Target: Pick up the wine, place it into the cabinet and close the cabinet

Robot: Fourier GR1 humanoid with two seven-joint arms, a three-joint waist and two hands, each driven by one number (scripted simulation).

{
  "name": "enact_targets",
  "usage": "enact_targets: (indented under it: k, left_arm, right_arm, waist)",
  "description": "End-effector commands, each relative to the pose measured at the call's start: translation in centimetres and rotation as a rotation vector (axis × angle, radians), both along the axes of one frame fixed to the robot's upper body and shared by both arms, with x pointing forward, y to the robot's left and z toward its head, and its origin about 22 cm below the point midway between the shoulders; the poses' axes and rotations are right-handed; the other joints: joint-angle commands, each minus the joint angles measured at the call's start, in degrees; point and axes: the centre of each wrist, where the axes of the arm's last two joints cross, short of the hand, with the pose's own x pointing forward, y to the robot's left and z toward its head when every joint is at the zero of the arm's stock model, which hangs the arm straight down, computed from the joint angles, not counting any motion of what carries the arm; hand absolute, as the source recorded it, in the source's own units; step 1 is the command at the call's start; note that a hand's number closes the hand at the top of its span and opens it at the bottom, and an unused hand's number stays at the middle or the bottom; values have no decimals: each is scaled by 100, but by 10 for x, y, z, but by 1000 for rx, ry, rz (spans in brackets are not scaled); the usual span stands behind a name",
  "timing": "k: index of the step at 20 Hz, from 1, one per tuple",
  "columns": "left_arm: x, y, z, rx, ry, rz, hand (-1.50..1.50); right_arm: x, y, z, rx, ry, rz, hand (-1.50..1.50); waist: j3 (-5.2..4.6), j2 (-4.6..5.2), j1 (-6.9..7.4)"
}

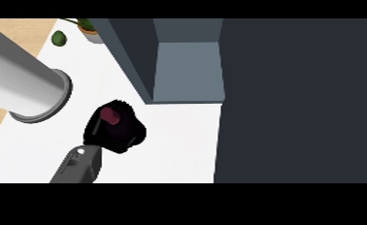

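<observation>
1. The tall dark grey cabinet (287, 98) fills the right side. Its open, lighter grey-blue compartment (188, 71) sits at its left part, between a dark side wall and a wide dark panel; I cannot tell whether that panel is door or top.
2. The flat white counter (179, 146) spreads left of the cabinet and in front of its opening.
3. A large pale grey cylinder with a flanged end (28, 83) lies well left of the cabinet.
4. The black left hand (118, 134), on its grey forearm (77, 166), is near-left of the cabinet's opening, fingers curled round the wine. No right hand shows.
5. The dark red wine bottle (110, 116) is in that grasp. Only its rounded top shows, end-on, so its long axis is probably upright. The opening lies farther off and rightward, so the carry likely goes that way, skirting the side wall.
6. A small potted plant (90, 29) and a green oval fruit (58, 38) sit beyond the cabinet's far-left corner.
</observation>
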Motion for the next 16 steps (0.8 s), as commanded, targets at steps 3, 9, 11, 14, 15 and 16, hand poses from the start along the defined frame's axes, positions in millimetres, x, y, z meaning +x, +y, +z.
enact_targets:
  k: [3,9,11,14,15,16]
  left_arm:
    - [-35,46,-3,18,-35,173,150]
    - [-72,38,7,67,-153,311,150]
    - [-61,66,32,97,-195,351,150]
    - [-70,54,44,48,-234,335,150]
    - [-70,41,49,-12,-232,293,150]
    - [-74,28,50,-40,-219,286,150]
  right_arm:
    - [-39,-7,13,28,-32,42,-150]
    - [-28,-4,7,39,-27,35,-150]
    - [-32,-1,10,28,-19,40,-150]
    - [-34,-6,8,38,-25,39,-150]
    - [-21,0,13,39,-29,40,-150]
    - [-24,-6,8,27,-36,46,-150]
  waist:
    - [4,-35,63]
    - [9,-35,127]
    - [5,-26,93]
    - [5,-18,78]
    - [3,-15,106]
    - [5,-16,91]
